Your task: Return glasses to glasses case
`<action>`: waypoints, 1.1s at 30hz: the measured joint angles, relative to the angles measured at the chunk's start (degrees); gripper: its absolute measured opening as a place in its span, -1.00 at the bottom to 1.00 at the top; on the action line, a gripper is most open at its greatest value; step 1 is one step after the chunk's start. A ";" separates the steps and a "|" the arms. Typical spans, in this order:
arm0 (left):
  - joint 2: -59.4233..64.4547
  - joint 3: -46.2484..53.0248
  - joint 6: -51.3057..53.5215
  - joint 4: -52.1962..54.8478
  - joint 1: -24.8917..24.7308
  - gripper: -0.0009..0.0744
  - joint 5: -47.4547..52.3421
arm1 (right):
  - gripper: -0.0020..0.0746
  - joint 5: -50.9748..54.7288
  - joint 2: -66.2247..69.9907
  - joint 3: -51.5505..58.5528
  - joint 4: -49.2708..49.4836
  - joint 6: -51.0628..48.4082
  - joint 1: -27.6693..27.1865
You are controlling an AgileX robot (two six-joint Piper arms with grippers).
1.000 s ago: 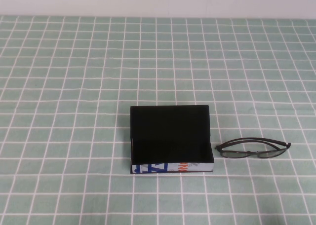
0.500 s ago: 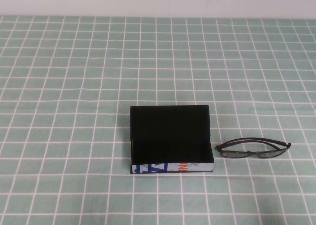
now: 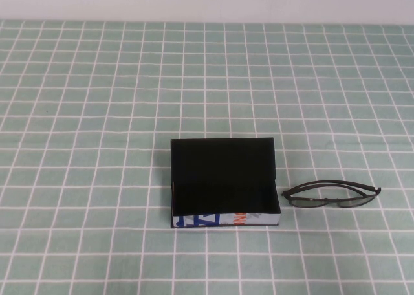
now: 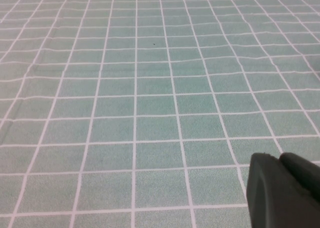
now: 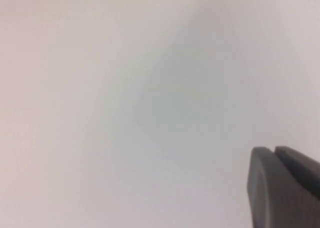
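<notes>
- Black case [image 3: 224,182] lies open on my green-checked desk [image 3: 97,114], glasses [image 3: 330,196] just beside it.
- Right claw [image 5: 280,188] clenched, facing blank wall.
- Left claw [image 4: 280,190] clenched over desk.

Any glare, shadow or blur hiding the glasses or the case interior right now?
High view: even light, no glare; glasses sharp on the cloth, the glasses case black lining reads as one dark mass. Left wrist view: cloth grid slightly soft, left claw shut in the corner. Right wrist view: blank pale surface, right claw shut, blurred.
</notes>
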 joint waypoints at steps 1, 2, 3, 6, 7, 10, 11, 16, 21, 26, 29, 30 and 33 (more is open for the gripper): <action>0.00 0.00 0.00 0.00 0.00 -0.98 0.00 | -0.98 -3.80 0.00 0.00 0.63 0.16 0.00; 0.00 0.00 0.00 0.00 0.00 -0.98 0.00 | -0.98 -7.13 0.00 0.00 1.05 1.03 0.00; 0.00 0.00 0.00 0.00 0.00 -0.98 0.00 | -0.98 -9.87 0.00 0.00 1.52 2.76 0.00; 0.00 0.00 0.00 0.00 0.00 -0.98 0.00 | -0.98 -12.56 0.00 -1.30 3.51 9.91 0.00; 0.00 0.00 0.00 0.00 0.00 -0.98 0.00 | -0.98 -12.17 0.00 -2.47 4.12 12.27 0.00; 0.00 0.00 0.00 0.00 0.00 -0.98 0.00 | -0.98 -5.90 0.00 -9.34 6.66 15.09 0.00; 0.00 0.00 0.00 0.00 0.00 -0.98 0.00 | -0.98 -2.28 0.00 -12.64 7.79 15.23 0.00; 0.00 0.00 0.00 0.00 0.00 -0.98 0.00 | -0.98 14.36 1.72 -29.93 16.66 6.35 0.00; 0.00 0.00 0.00 0.00 0.00 -0.98 0.00 | -0.98 24.82 11.59 -44.91 19.46 -6.46 0.00; 0.00 0.00 0.00 0.00 0.00 -0.98 0.00 | -0.98 36.43 22.86 -55.29 19.04 -15.65 0.00; 0.00 0.00 0.00 0.00 0.00 -0.98 0.00 | -0.98 41.85 29.67 -58.56 18.73 -16.52 0.00; 0.00 0.00 0.00 0.00 0.00 -0.98 0.00 | -0.98 42.14 31.44 -59.19 18.86 -16.00 0.00; 0.00 0.00 0.00 0.00 0.00 -0.98 0.00 | -0.98 38.69 34.31 -59.72 24.11 -12.25 0.00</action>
